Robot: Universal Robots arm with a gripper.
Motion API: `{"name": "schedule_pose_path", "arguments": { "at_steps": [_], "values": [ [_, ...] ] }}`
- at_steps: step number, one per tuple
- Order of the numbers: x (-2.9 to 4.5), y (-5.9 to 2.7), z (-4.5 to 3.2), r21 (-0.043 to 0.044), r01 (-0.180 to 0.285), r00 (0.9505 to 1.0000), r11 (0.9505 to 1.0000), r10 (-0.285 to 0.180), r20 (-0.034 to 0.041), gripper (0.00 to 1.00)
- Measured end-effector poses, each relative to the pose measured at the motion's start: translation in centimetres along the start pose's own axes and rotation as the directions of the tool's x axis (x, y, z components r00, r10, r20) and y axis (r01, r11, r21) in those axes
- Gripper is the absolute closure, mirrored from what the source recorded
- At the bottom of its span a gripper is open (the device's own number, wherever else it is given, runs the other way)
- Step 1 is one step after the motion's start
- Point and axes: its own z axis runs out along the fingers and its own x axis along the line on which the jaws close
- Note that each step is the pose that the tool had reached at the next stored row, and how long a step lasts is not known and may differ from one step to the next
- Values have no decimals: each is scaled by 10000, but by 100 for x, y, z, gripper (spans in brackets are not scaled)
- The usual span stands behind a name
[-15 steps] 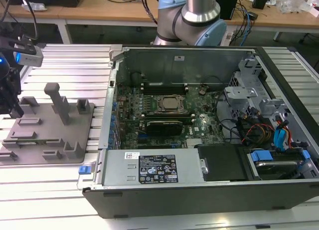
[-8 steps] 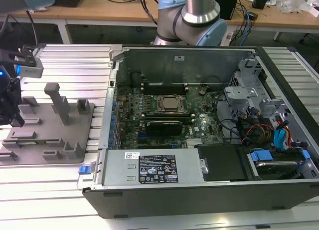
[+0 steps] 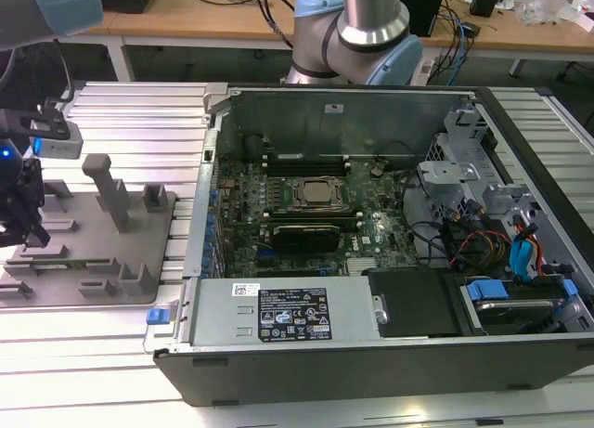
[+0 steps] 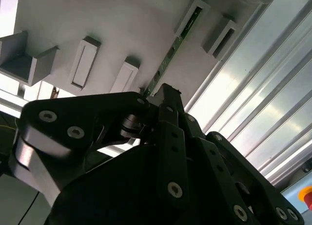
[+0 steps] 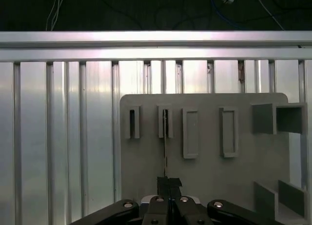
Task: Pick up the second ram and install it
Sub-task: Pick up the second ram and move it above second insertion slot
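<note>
The second ram (image 4: 170,51) is a thin green stick seen edge-on, standing in a slot of the grey tray (image 4: 122,25). In the first wrist view the ram (image 5: 165,142) runs as a narrow line from a tray slot toward the fingers. My gripper (image 4: 164,92) has its black fingertips (image 5: 164,182) pressed together on the stick's near end, and the stick sits in the tray. In the exterior view the gripper (image 3: 23,226) hangs over the tray (image 3: 102,252) at the exterior view's far left.
An open computer case (image 3: 371,354) lies to the exterior view's right of the tray, with the motherboard (image 3: 371,228), CPU socket (image 3: 318,194) and long black slots (image 3: 302,159). Upright posts (image 3: 109,191) rise from the tray. Ribbed aluminium table (image 3: 139,112) lies around it.
</note>
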Motion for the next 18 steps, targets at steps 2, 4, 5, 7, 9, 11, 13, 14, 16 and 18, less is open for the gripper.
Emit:
{"name": "schedule_pose_path", "arguments": {
  "at_steps": [2,4,5,7,9,11,13,14,16,18],
  "values": [
    [2,0,39,0,0,10000,10000,0,0,92],
    [3,16,75,1,0,10000,10000,0,0,92],
    [4,25,99,2,1,10000,10000,-1,1,92],
    [5,41,143,16,0,10000,10000,0,1,92],
    [6,53,178,25,0,10000,10000,0,1,92],
    [8,60,222,41,2,10000,10000,-2,1,92],
    [8,62,232,46,1,10000,10000,-1,0,92],
    [8,61,232,46,2,10000,10000,-2,0,92],
    [7,61,233,46,1,10000,10000,-1,0,92],
    [7,62,234,47,1,10000,10000,-1,0,91]
  ]
}}
